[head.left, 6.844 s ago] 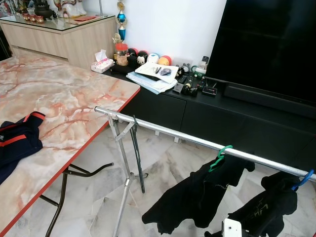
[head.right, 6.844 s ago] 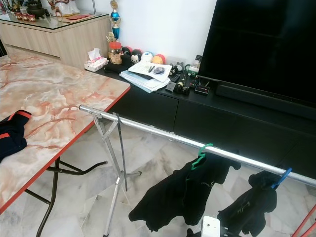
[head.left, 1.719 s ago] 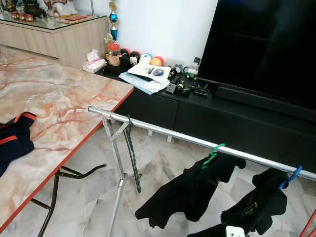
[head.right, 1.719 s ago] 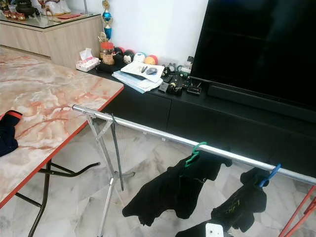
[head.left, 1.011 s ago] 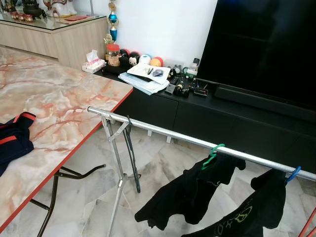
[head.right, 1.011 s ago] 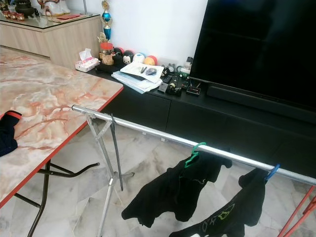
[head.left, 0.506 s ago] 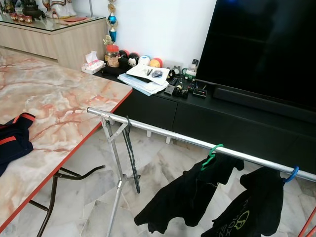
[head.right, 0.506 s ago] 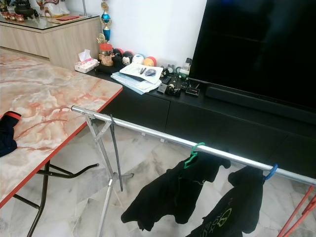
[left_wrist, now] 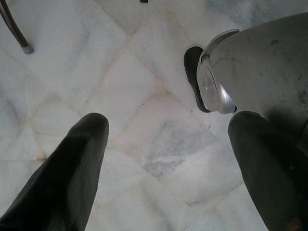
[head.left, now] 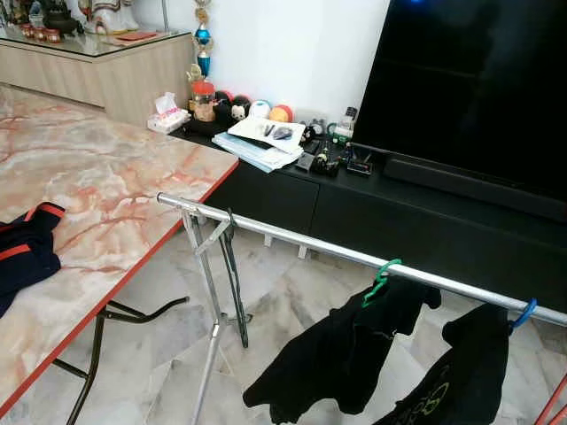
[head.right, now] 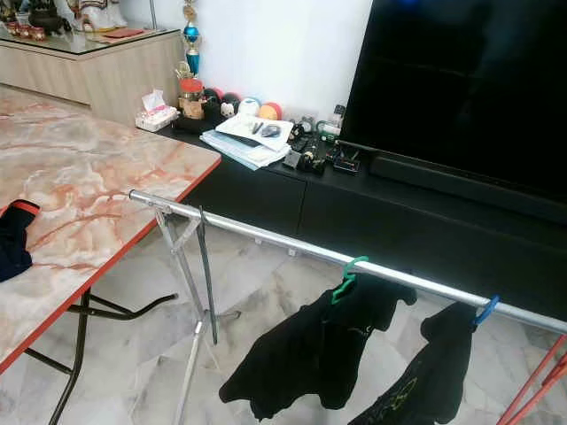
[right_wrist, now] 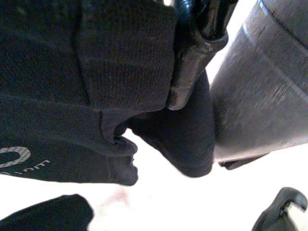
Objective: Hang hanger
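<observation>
A silver rail on a folding stand runs from the table's corner to the far right. A green hanger hooks over it and carries a black shirt. Farther right, a blue hanger sits on the rail with a second black shirt hanging straight down. In the right wrist view, black ribbed cloth is very close, beside a grey rounded part. My left gripper hangs low over the marble floor, open with nothing between its fingers.
A marble-topped table with a red edge stands on the left, a dark blue garment lying on it. A low black cabinet with clutter and a big dark TV stand behind the rail. Red bars rise at far right.
The black shirt on the blue hanger, bunched up and lifted before, now hangs straight from the rail. The white part of my right arm has dropped out of the eye views.
</observation>
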### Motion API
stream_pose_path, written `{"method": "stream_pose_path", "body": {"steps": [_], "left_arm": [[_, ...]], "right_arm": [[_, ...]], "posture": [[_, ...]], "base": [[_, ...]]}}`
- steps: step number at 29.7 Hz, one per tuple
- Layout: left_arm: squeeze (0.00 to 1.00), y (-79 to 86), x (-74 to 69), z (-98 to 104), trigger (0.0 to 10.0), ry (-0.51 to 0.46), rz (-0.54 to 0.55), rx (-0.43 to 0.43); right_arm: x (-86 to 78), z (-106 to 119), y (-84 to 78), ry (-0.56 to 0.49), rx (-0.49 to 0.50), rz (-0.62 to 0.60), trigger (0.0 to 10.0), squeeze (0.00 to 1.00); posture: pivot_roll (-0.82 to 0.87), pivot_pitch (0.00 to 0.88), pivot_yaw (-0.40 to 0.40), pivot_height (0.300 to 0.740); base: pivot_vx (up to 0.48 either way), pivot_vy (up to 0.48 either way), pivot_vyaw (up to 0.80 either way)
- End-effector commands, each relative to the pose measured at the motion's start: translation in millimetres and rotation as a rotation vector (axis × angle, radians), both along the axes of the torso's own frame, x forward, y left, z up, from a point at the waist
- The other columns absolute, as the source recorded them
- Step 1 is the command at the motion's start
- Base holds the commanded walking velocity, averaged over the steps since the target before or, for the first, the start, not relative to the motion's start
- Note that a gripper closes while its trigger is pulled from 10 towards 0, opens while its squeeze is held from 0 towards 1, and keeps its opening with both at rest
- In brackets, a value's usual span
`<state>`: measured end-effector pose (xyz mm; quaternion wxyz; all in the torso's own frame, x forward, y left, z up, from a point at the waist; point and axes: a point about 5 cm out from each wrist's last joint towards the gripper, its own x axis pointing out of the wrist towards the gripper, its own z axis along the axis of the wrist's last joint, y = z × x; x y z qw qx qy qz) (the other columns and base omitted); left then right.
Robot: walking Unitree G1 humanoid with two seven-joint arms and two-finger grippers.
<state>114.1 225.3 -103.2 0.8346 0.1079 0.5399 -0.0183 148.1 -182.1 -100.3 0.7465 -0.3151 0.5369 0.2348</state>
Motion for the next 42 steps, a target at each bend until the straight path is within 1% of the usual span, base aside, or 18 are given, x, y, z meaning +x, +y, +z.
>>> {"method": "stream_pose_path", "body": {"steps": [1,2,3,5,6,7,8,13,19,25,26,32,34,36,37,38,39,42], "left_arm": [[0.0,-2.7,-4.3,-2.1,10.0,0.025,0.0,-0.009],[0.0,-2.7,-4.3,-2.1,10.0,0.025,0.0,-0.009],[0.0,-2.7,-4.4,-2.1,10.0,0.025,-0.001,-0.009],[0.0,-2.7,-4.5,-2.1,10.0,0.025,-0.001,-0.009],[0.0,-2.6,-4.7,-2.1,10.0,0.025,-0.003,-0.009],[0.0,-2.6,-4.7,-2.1,10.0,0.025,-0.003,-0.009],[0.0,-2.2,-4.6,-2.0,10.0,0.025,-0.003,-0.008],[0.0,-0.5,-4.3,-1.6,10.0,0.024,-0.002,-0.007],[0.0,2.7,-3.7,-0.7,10.0,0.025,-0.003,-0.002],[0.0,2.2,-3.8,-0.8,10.0,0.026,-0.006,-0.003],[0.0,2.0,-3.8,-0.9,10.0,0.026,-0.007,-0.003],[0.0,4.2,-2.2,0.0,10.0,0.027,-0.013,0.0],[0.0,7.3,-0.6,1.1,10.0,0.026,-0.013,0.004],[0.0,10.3,1.0,2.3,10.0,0.025,-0.013,0.008],[0.0,12.6,2.7,3.3,10.0,0.023,-0.014,0.011],[0.0,12.6,2.7,3.3,10.0,0.023,-0.014,0.011],[0.0,13.9,4.1,4.1,10.0,0.023,-0.015,0.013],[0.0,15.5,7.4,5.4,10.0,0.019,-0.017,0.015]], "right_arm": [[-1.7,-0.8,-0.8,-0.02,0.024,-0.094,0.0,0.0],[-1.7,-0.8,-0.8,-0.02,0.024,-0.094,0.0,0.0],[2.0,0.7,-3.1,-0.049,0.041,-0.192,1.8,0.0],[3.1,1.2,-3.9,-0.057,0.044,-0.218,1.8,0.0],[4.9,2.3,-7.1,-0.075,0.055,-0.272,10.0,0.32],[4.9,2.3,-7.1,-0.075,0.055,-0.272,10.0,0.32],[6.6,3.4,-9.9,-0.091,0.066,-0.311,10.0,1.0],[10.0,5.0,-10.0,-0.113,0.091,-0.339,10.0,1.0],[25.5,12.9,-5.9,-0.179,0.155,-0.38,10.0,1.0],[33.5,22.3,-8.1,-0.23,0.192,-0.412,10.0,1.0],[35.8,26.5,-9.0,-0.254,0.202,-0.428,10.0,1.0],[50.9,59.0,-15.4,-0.479,0.276,-0.54,10.0,1.0],[59.0,81.9,-16.1,-0.632,0.338,-0.582,10.0,1.0],[62.7,102.1,-16.8,-0.757,0.391,-0.611,10.0,1.0],[63.1,116.1,-17.9,-0.847,0.418,-0.631,10.0,0.36],[63.1,116.1,-17.9,-0.847,0.418,-0.631,10.0,0.36],[62.4,125.1,-18.8,-0.904,0.433,-0.648,10.0,0.0],[61.1,139.4,-23.0,-1.012,0.425,-0.672,10.0,0.0]], "posture": [[0.21,0.0,-0.084,0.74],[0.21,0.0,-0.084,0.74],[0.21,0.0,-0.084,0.74],[0.21,0.0,-0.084,0.74],[0.21,0.0,-0.084,0.74],[0.21,0.0,-0.084,0.74],[0.21,0.0,-0.084,0.74],[0.21,0.0,-0.085,0.74],[0.2,0.0,-0.086,0.74],[0.2,0.0,-0.084,0.74],[0.2,0.0,-0.084,0.74],[0.19,0.0,-0.081,0.74],[0.18,0.0,-0.077,0.74],[0.18,0.0,-0.074,0.74],[0.18,0.0,-0.074,0.74],[0.18,0.0,-0.074,0.74],[0.18,0.0,-0.073,0.74],[0.17,0.0,-0.072,0.74]], "base": [[0.0,0.0,0.0],[0.0,0.0,0.0],[0.0,0.0,0.0],[0.0,0.0,0.0],[0.0,0.0,0.0],[0.0,0.0,0.0],[0.0,0.0,0.0],[0.0,0.0,0.0],[0.0,0.0,0.0],[0.0,0.0,0.0],[0.0,0.0,0.0],[0.0,0.0,0.0],[0.0,0.0,0.0],[0.0,0.0,0.0],[0.0,0.0,0.0],[0.0,0.0,0.0],[0.0,0.0,0.0],[0.0,0.0,0.0]]}}
